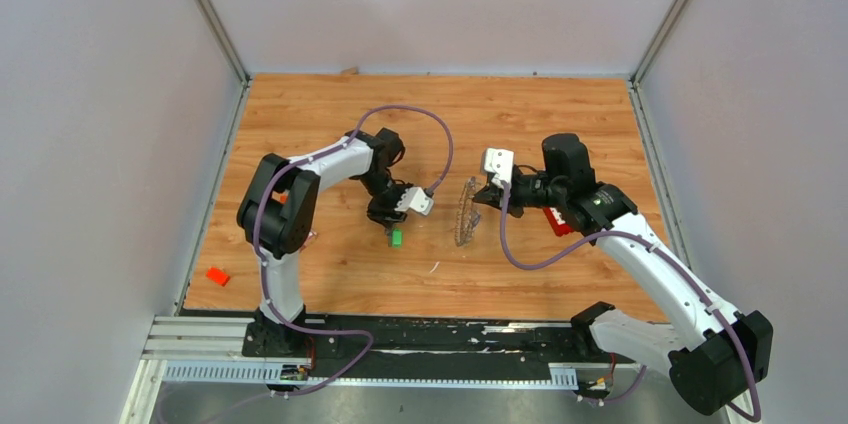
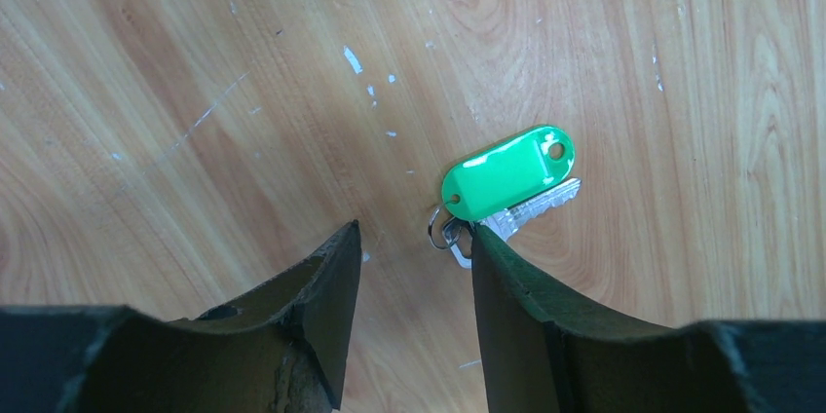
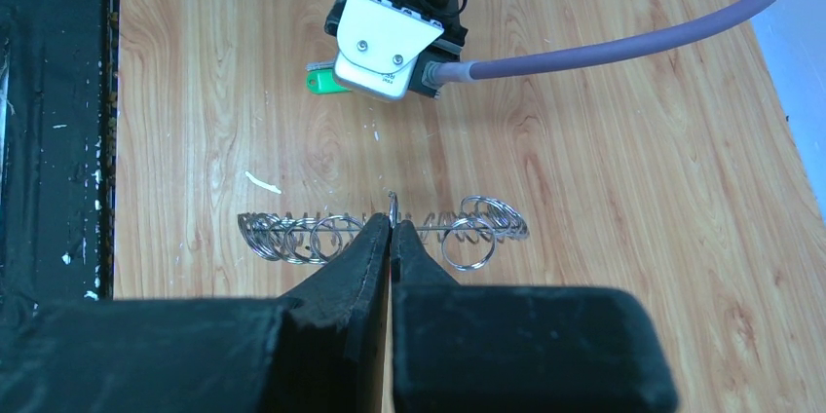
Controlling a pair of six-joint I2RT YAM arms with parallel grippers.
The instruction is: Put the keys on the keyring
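1. The green key [image 2: 506, 171] lies flat on the counter [image 2: 195, 92] just beyond the left pincer [image 2: 414, 238], whose jaws stand apart; the key's near end sits beside one jaw tip.
2. To the left pincer's right, the keyring [image 3: 292, 236] is held on edge, clamped in the right pincer [image 3: 392, 233].
3. Open wood surrounds the left pincer; counter edges lie well away.
4. The key's long axis runs diagonally away from the left pincer.

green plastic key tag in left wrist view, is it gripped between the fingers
No, the green plastic key tag lies on the wooden table just beyond the open left gripper.
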